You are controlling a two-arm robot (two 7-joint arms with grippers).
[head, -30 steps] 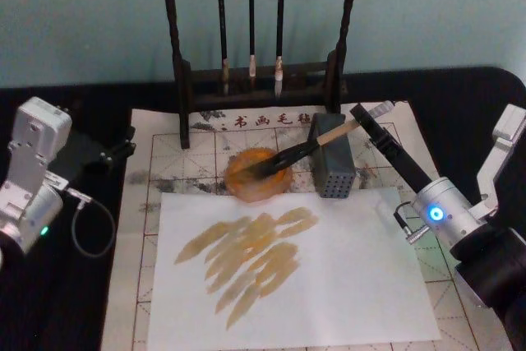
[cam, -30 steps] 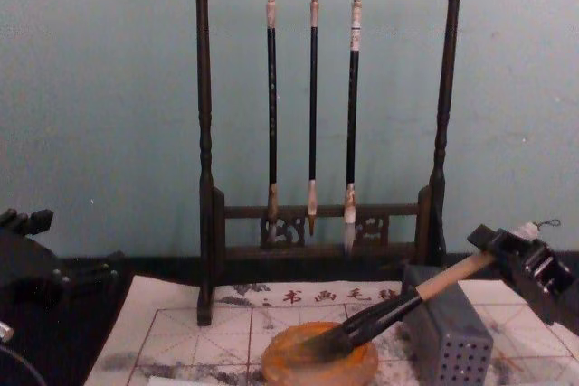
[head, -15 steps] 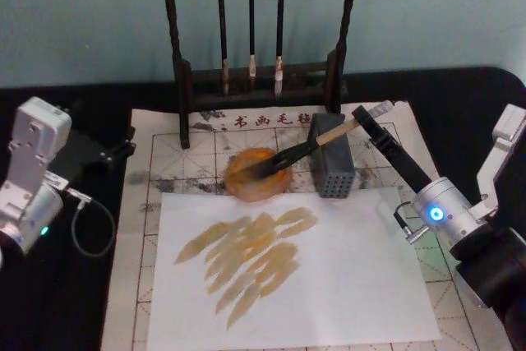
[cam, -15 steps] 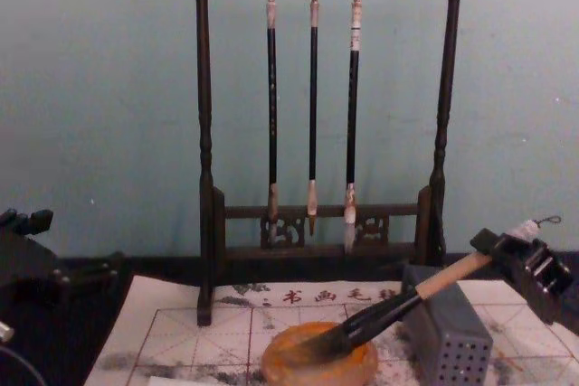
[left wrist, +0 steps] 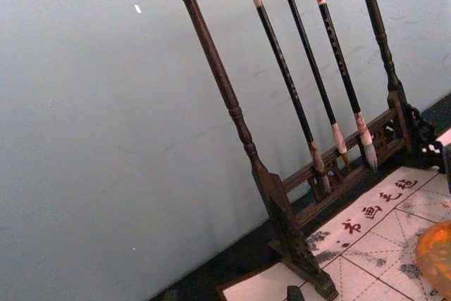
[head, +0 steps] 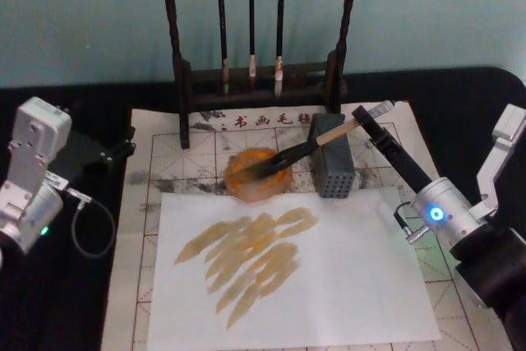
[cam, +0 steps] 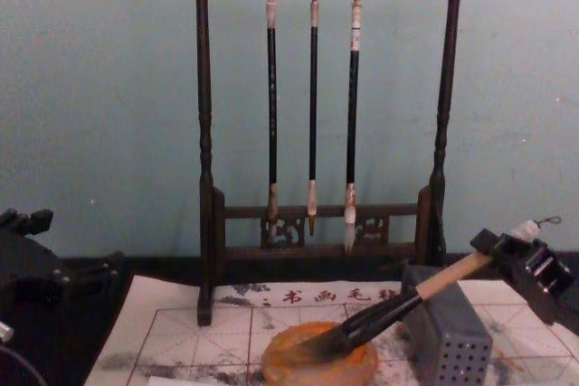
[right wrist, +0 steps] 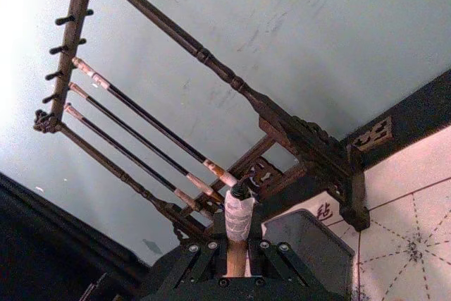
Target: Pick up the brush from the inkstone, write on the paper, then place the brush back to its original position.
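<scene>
The brush (head: pixel 292 154) lies tilted, its dark bristles in the round orange inkstone (head: pixel 244 187) and its wooden handle across the top of a grey perforated block (head: pixel 333 166). My right gripper (head: pixel 364 121) is shut on the handle just below the white end cap, at the back right of the paper (head: pixel 138 203). The chest view shows the brush (cam: pixel 380 314) slanting up from the inkstone (cam: pixel 317 370) into the gripper (cam: pixel 507 255). In the right wrist view the end cap (right wrist: pixel 238 216) sticks up between the fingers. My left gripper (head: pixel 111 152) is parked at the far left.
A white sheet (head: pixel 345 285) with tan brush strokes lies on the gridded paper in front of the inkstone. A dark wooden rack (head: pixel 255 80) holding three thin brushes stands at the back. A cable loops beside the left arm.
</scene>
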